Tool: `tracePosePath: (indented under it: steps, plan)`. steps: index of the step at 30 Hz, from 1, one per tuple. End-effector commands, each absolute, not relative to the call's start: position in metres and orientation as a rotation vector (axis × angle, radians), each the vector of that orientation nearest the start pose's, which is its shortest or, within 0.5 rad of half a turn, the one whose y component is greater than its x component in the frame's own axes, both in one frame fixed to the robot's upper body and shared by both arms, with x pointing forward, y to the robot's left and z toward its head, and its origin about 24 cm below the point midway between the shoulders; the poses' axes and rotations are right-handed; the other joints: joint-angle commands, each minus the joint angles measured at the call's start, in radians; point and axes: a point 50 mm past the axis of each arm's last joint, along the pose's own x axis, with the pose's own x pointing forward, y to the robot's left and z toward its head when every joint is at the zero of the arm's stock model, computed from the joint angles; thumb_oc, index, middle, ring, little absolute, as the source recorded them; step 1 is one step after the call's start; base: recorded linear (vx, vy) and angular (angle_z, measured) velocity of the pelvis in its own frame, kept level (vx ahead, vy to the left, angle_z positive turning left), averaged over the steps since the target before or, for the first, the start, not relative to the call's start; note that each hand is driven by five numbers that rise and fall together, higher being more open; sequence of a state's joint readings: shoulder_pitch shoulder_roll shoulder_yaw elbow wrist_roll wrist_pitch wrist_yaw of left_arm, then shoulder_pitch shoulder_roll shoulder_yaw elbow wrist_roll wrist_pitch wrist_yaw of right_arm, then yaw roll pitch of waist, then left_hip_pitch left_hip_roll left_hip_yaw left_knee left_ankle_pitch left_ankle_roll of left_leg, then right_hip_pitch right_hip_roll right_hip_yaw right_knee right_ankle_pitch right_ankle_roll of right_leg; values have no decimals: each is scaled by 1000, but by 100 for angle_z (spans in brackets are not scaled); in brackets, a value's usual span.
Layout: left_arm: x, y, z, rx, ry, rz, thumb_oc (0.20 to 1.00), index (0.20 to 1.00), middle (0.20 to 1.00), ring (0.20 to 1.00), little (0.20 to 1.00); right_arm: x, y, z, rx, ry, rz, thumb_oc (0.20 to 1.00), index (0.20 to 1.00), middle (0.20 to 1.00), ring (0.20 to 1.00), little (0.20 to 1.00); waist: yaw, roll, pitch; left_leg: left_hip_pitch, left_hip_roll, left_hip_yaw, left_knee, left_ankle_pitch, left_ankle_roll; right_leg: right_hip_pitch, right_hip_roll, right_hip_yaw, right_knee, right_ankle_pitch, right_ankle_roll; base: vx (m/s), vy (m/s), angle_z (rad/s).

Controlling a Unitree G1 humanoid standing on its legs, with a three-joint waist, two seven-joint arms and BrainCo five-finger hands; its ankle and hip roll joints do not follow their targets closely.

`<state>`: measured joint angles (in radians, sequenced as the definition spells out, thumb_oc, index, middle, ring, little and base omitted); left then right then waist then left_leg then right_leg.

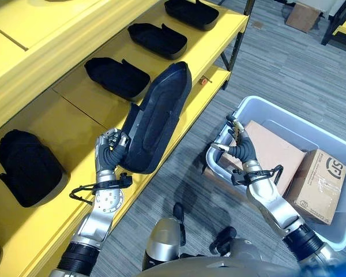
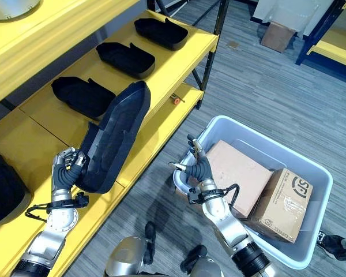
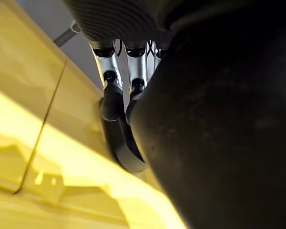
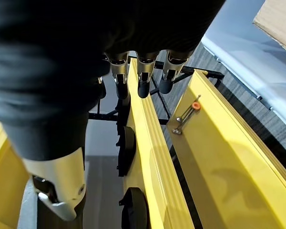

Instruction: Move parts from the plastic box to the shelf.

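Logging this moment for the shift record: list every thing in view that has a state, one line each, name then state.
left hand: shut on the long black part, at the shelf edge.
long black part: held, tilted up over the shelf.
right hand: open, by the near rim of the plastic box.
plastic box: lidless, holding cardboard boxes.
cardboard boxes: closed.
black parts: lying flat on the shelf.
yellow shelf: partly filled.

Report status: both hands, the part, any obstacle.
Left hand shut on black part, tilted above yellow shelf. Right hand open over grey plastic box rim. Other black parts on shelf nearby.
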<state>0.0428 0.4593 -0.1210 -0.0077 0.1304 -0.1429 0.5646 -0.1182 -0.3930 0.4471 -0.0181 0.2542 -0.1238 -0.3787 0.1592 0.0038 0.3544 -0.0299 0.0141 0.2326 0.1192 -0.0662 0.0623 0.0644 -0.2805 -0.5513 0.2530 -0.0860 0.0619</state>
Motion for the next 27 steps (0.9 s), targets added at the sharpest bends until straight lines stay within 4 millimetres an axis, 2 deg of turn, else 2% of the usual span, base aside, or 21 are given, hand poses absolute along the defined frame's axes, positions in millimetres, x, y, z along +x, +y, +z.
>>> tracePosePath:
  steps: [1,2,5,8,10,12,16,20,21,23,25,26,27]
  plan:
    - [243,211,117,495,-490,325,200,200,200,200,200,258,-125,84,-29,-240,73,1000,1000,1000,1000,1000,-23,3,-59,49,-41,-41,-40,-27,4,-8,62,203,-107,87,77,63,126,120]
    - [245,207,112,486,-465,316,200,200,200,200,200,251,-139,78,-27,-224,49,1000,1000,1000,1000,1000,-75,-1,-77,64,-60,-119,-79,-20,19,-44,158,316,-28,25,58,51,125,130]
    - [240,208,102,481,-431,336,200,200,200,200,200,244,-150,73,-37,-202,54,1000,1000,1000,1000,1000,-95,-10,-95,81,-86,-170,-122,-3,12,-61,255,345,12,-7,23,40,66,124]
    - [232,214,93,471,-403,380,200,200,200,200,200,241,-154,71,-52,-204,64,1000,1000,1000,1000,1000,-99,-18,-103,88,-109,-198,-137,5,9,-71,319,364,39,-10,5,-6,-24,3]
    - [228,217,90,468,-395,390,200,200,200,200,200,243,-157,66,-67,-196,44,1000,1000,1000,1000,1000,-94,-24,-109,77,-127,-218,-120,0,9,-40,326,366,-28,-38,-18,-14,-107,9]
    - [227,220,86,435,-373,403,200,200,200,200,200,247,-158,62,-67,-179,26,1000,1000,1000,1000,1000,-93,-17,-111,80,-129,-234,-123,6,10,-57,328,379,-6,-17,-8,-39,-125,41]
    - [227,220,86,423,-363,388,200,200,200,200,200,246,-161,59,-67,-170,-1,1000,1000,1000,1000,1000,-101,0,-107,79,-119,-257,-151,29,-5,-49,332,407,-40,-15,-5,-90,-114,46]
    - [232,213,87,420,-353,325,200,200,200,200,200,240,-172,54,-35,-137,-57,1000,1000,1000,1000,1000,-147,15,-103,83,-91,-117,-167,37,-18,-60,315,368,-31,-5,13,-95,-18,33]
    - [240,203,91,426,-370,258,200,200,200,200,200,234,-181,49,-8,-109,-119,1000,1000,1000,1000,1000,-199,18,-100,74,-55,72,-120,21,-31,-58,290,310,-32,-9,20,-70,43,92]
    - [243,198,92,422,-373,238,200,200,200,200,200,233,-184,47,-1,-96,-131,1000,1000,1000,1000,1000,-217,8,-99,73,-38,110,-52,-25,-34,-42,268,297,-33,-44,15,-49,43,145]
    - [243,194,93,417,-380,232,200,200,200,200,200,234,-186,48,-2,-94,-134,1000,1000,1000,1000,1000,-228,-9,-87,53,13,167,60,-55,-36,-27,248,264,-45,-62,-16,-118,33,85]
    - [242,191,94,411,-392,230,200,200,200,200,200,234,-189,47,-2,-84,-134,1000,1000,1000,1000,1000,-236,-25,-85,52,52,186,143,-101,-49,-2,224,260,-51,-83,-22,-115,86,11]
    - [241,190,95,411,-400,232,200,200,200,200,200,234,-190,47,1,-78,-132,1000,1000,1000,1000,1000,-239,-30,-81,46,76,197,184,-113,-55,7,219,255,-55,-84,-29,-86,139,17]
